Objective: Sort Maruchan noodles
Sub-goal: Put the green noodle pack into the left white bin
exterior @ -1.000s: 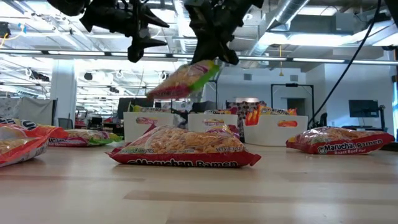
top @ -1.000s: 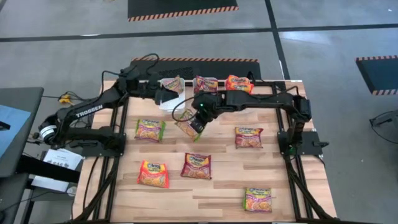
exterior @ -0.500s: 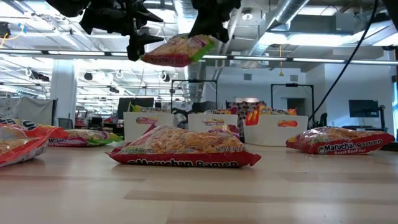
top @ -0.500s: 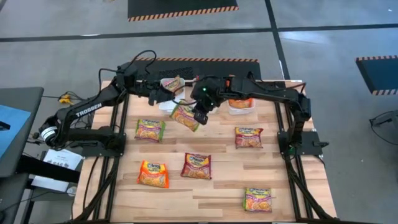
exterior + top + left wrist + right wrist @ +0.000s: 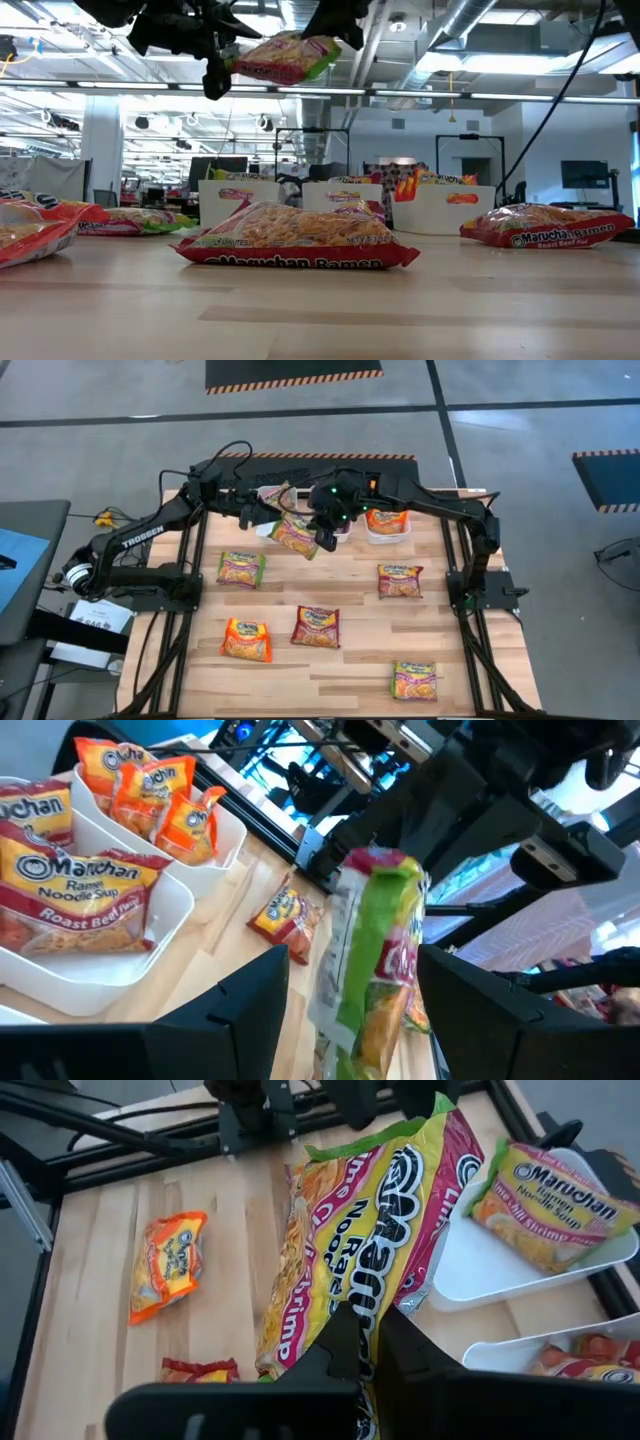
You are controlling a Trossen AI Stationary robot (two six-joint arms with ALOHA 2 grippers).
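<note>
The right gripper (image 5: 328, 536) has its jaws clamped on a glossy green-trimmed yellow noodle packet (image 5: 294, 536), airborne beside the white plastic bins (image 5: 386, 532). The left gripper (image 5: 258, 520), jaws half open, waits just beside its far end.

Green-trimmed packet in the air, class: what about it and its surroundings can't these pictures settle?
- Held packet: lower end hidden by right gripper, right wrist view.
- Right gripper's body: cut off by top edge, low view.
- Bins: partly covered by both arms, high view.
- Left gripper: body cut off at the bottom edge, left wrist view.
</note>
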